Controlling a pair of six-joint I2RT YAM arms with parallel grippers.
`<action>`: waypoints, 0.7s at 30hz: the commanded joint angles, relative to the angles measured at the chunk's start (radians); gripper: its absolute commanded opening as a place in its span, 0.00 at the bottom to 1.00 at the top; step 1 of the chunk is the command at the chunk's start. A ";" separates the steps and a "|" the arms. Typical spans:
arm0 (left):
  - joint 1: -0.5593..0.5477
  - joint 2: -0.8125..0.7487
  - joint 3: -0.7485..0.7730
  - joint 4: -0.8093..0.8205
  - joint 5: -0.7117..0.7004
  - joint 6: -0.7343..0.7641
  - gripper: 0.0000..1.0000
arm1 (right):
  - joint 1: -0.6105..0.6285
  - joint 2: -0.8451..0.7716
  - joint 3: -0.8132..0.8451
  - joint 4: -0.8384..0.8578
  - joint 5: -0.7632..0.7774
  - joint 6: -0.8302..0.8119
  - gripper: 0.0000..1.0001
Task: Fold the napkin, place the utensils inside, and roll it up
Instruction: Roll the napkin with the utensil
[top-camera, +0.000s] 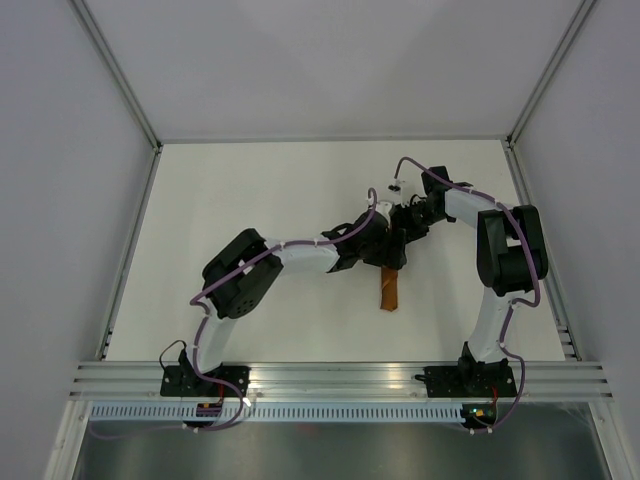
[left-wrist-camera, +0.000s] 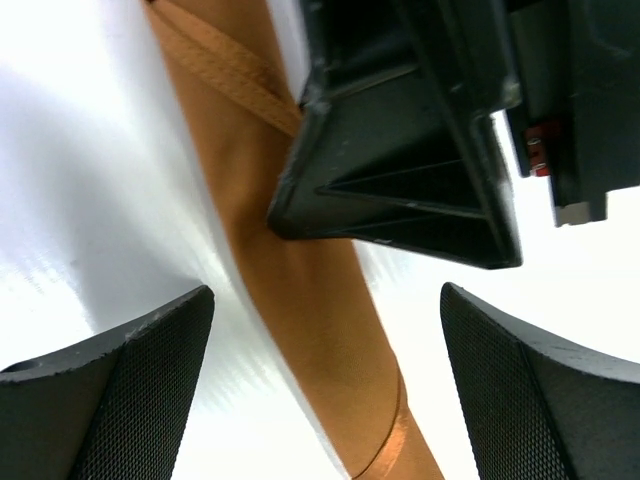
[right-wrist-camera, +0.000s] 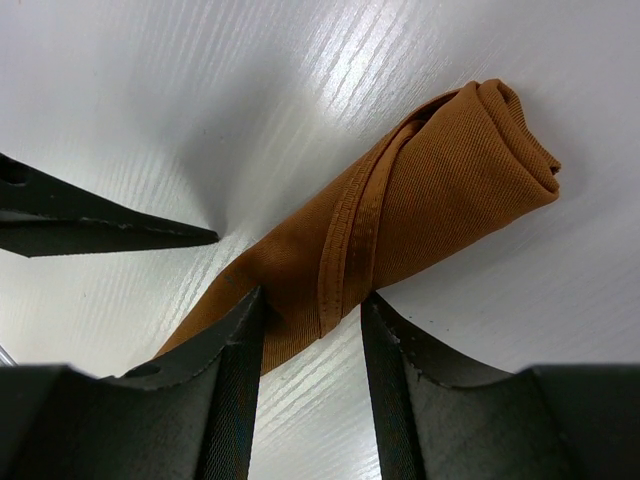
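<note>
Right wrist view: the napkin (right-wrist-camera: 440, 190) lies rolled on the table (right-wrist-camera: 150, 100), the right gripper (right-wrist-camera: 312, 300) pinching it, likely to stop unrolling; astride it, the left gripper (left-wrist-camera: 327, 292) gapes wide, holding nothing.

The top view is bright and even, with soft light from above and hardly any shadow on the white table (top-camera: 250, 200). In both wrist views the table shines with strong white glare, and a soft grey shadow lies beside the napkin (right-wrist-camera: 430, 200). The napkin's weave looks sharp in the right wrist view.
</note>
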 joint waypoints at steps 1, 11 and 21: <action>0.006 0.003 -0.062 -0.151 -0.075 0.014 0.98 | -0.001 0.057 -0.022 0.035 0.114 -0.045 0.47; 0.006 -0.090 -0.124 -0.135 -0.114 0.017 0.99 | -0.001 0.066 0.036 0.020 0.081 -0.082 0.48; 0.018 -0.179 -0.183 -0.141 -0.140 0.031 0.99 | -0.001 0.069 0.068 0.005 0.072 -0.071 0.49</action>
